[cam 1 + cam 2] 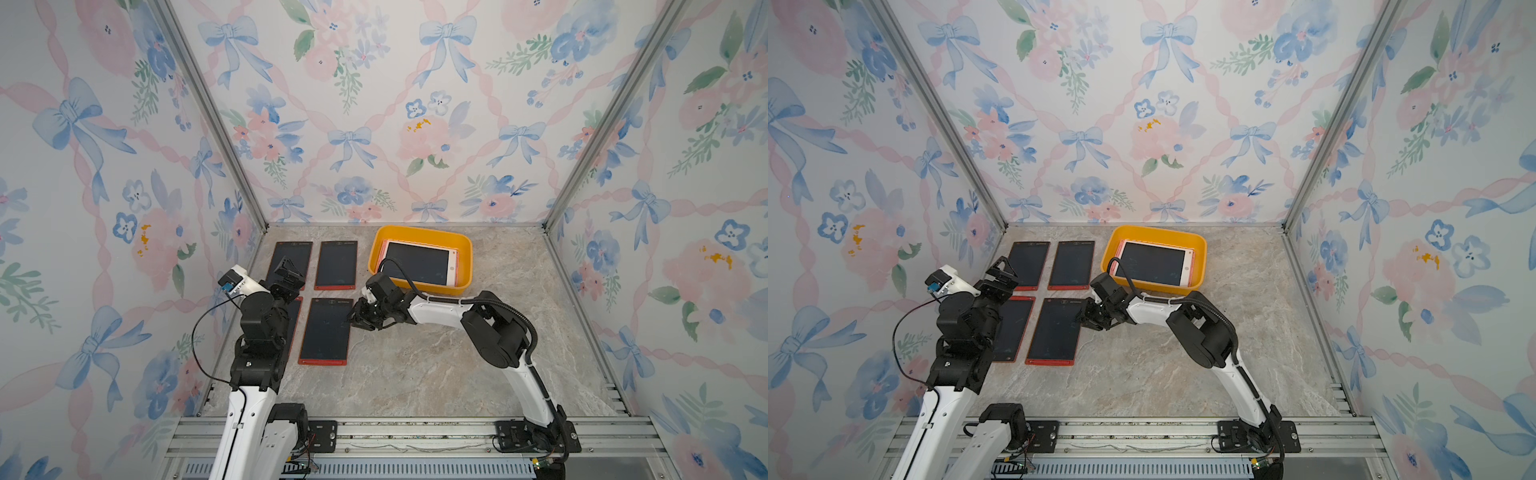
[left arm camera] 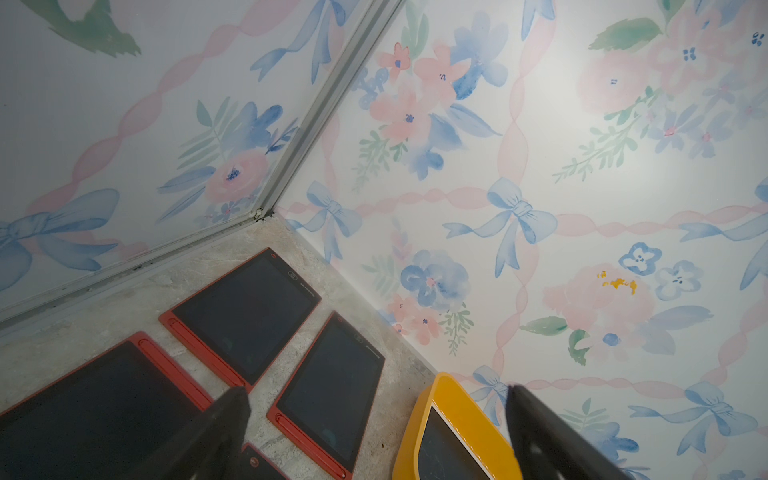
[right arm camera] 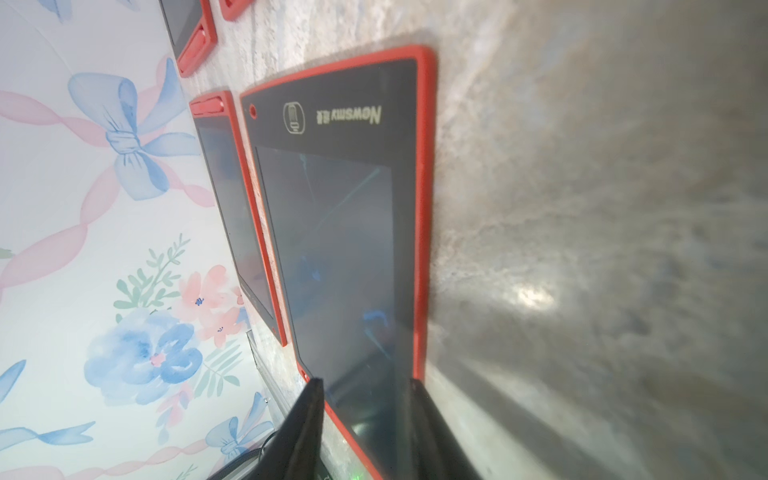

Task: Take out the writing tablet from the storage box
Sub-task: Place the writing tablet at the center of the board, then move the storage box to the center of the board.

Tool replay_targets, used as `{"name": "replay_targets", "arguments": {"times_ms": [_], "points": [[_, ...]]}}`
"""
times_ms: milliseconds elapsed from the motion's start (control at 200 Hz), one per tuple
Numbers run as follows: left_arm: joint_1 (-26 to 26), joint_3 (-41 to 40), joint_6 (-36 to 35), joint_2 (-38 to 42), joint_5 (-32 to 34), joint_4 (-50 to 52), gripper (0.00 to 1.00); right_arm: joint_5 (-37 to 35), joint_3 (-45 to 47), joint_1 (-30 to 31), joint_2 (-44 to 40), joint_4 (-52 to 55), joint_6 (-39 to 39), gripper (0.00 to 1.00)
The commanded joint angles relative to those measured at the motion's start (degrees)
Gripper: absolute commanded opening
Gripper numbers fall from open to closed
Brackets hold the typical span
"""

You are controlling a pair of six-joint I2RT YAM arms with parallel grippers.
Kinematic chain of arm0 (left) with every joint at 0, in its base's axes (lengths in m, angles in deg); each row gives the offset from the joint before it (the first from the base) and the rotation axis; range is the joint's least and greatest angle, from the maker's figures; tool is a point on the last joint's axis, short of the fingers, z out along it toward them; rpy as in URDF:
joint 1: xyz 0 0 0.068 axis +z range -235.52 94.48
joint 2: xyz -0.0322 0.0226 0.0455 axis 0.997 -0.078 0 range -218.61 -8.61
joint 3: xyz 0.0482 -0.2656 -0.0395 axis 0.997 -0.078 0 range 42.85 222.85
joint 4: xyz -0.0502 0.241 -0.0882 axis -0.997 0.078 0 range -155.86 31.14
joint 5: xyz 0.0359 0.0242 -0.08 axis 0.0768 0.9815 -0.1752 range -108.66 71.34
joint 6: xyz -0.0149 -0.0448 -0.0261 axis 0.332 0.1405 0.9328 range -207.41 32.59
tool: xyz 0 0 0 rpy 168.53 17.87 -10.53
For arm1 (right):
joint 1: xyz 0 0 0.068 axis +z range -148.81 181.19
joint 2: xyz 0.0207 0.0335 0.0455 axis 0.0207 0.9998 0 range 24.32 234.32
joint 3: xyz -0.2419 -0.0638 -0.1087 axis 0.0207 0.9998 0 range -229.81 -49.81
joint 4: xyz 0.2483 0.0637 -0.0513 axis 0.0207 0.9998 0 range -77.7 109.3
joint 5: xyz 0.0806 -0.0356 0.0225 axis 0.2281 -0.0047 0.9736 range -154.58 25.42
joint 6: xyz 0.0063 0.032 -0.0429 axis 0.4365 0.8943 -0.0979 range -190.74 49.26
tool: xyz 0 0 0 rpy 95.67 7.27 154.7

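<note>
Writing tablet [image 1: 419, 264] (pink-framed, others seemingly stacked beneath) lies in storage box [image 1: 444, 289] at far edge of table [image 1: 415, 365], long axis along that edge. Box sits beyond right gripper [image 1: 354, 319], toward far-right corner; right arm nearer. Right gripper's jaws part-spread astride edge of near red tablet [image 1: 326, 330], which lies flat; nothing grasped. Left gripper [image 1: 291, 270] spread wide, empty, above far-left red tablet [image 1: 291, 251]. Table smooth, grey, marble-look. Floral walls [image 1: 374, 124] close three sides.

Right pincer [image 1: 352, 319] at red tablet [image 1: 326, 332] edge; pink tablet [image 1: 417, 262] in storage box [image 1: 464, 266].
</note>
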Motion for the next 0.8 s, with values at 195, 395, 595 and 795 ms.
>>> {"name": "replay_targets", "arguments": {"times_ms": [195, 395, 595, 795], "points": [[0.25, 5.88, -3.24, -6.79, -4.44, -2.04, 0.98, -6.73, -6.14, -1.79, -5.84, 10.91, -11.33, 0.39], [-4.76, 13.5, -10.12, -18.0, -10.82, -2.11, 0.98, -12.86, -8.75, -5.81, -11.26, 14.99, -19.82, 0.47], [-12.82, 19.07, -16.1, -30.26, -13.71, -2.14, 0.98, -21.72, -7.7, -12.81, -16.54, 20.65, -28.08, 0.64], [-16.84, 24.81, -17.86, -44.02, -15.03, -2.66, 0.98, -31.17, -4.89, -20.72, -20.5, 27.84, -34.54, 0.82]]}}
